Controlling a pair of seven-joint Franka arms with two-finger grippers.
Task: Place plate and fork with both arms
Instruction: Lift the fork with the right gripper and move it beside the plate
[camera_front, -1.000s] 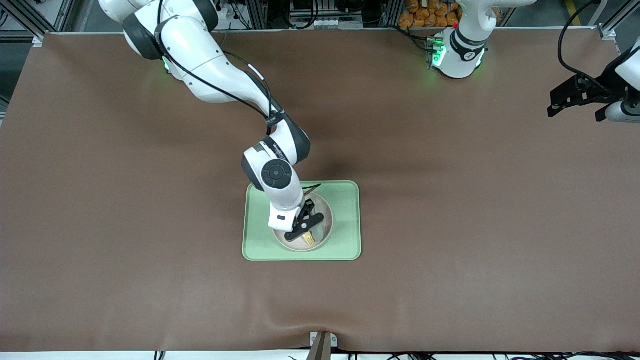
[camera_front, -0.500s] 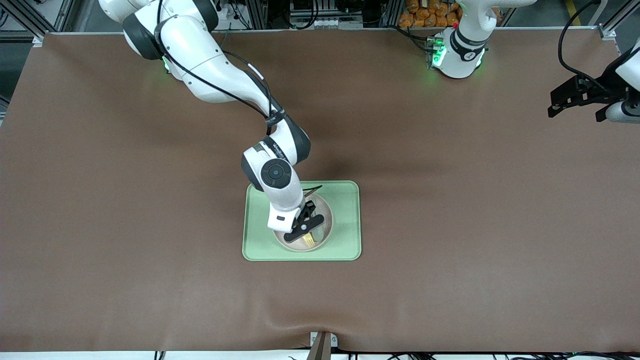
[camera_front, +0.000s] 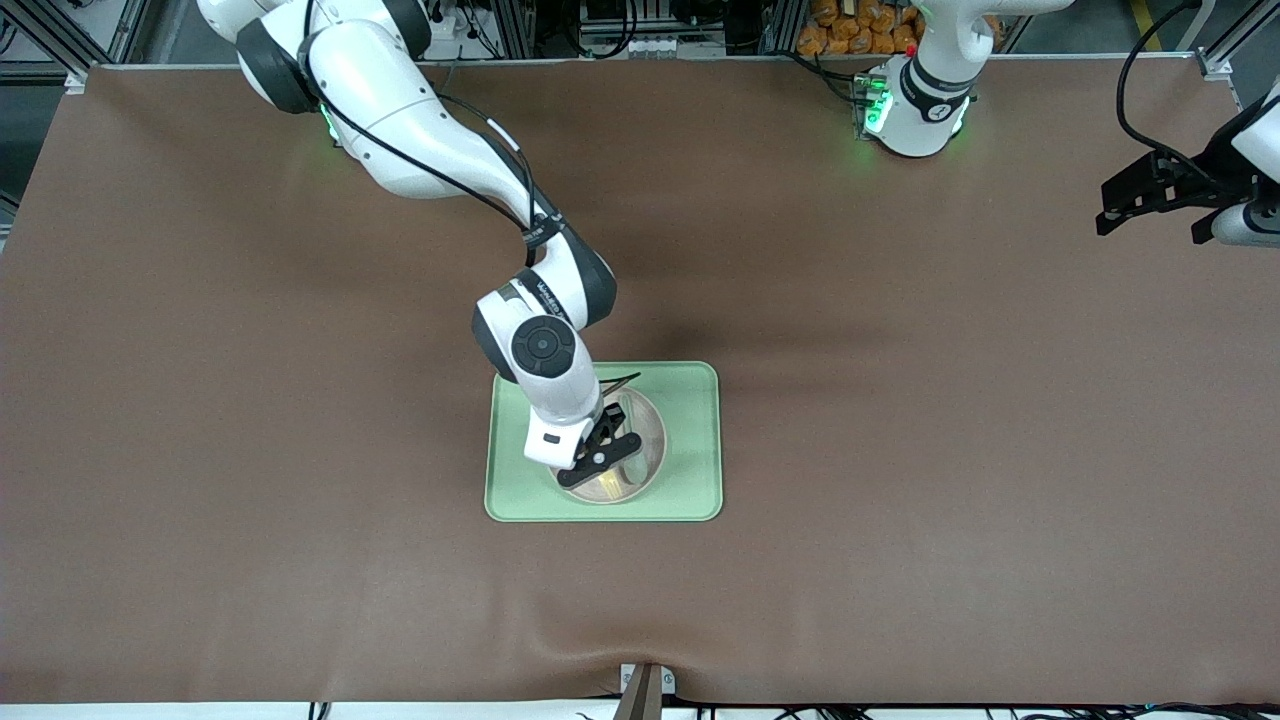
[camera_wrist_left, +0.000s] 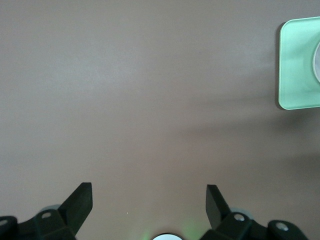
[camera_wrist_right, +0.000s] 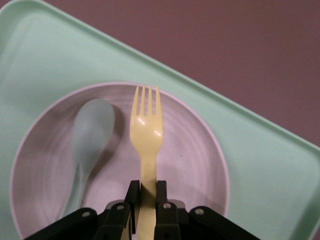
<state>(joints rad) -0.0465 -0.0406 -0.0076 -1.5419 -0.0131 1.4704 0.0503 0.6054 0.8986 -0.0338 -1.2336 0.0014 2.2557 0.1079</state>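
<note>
Pale yellow fork (camera_wrist_right: 147, 131), four short tines, clamped in right pincer (camera_wrist_right: 145, 202) over plate (camera_wrist_right: 195, 165).

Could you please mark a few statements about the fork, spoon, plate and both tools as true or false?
1. The right tool is shut on the fork. True.
2. The spoon lies on the bare table. False: it lies in the plate.
3. The plate sits on the green tray. True.
4. The left tool holds the plate. False: it is open and empty, waiting over the table at the left arm's end.
5. The fork's tines are over the plate. True.
</note>
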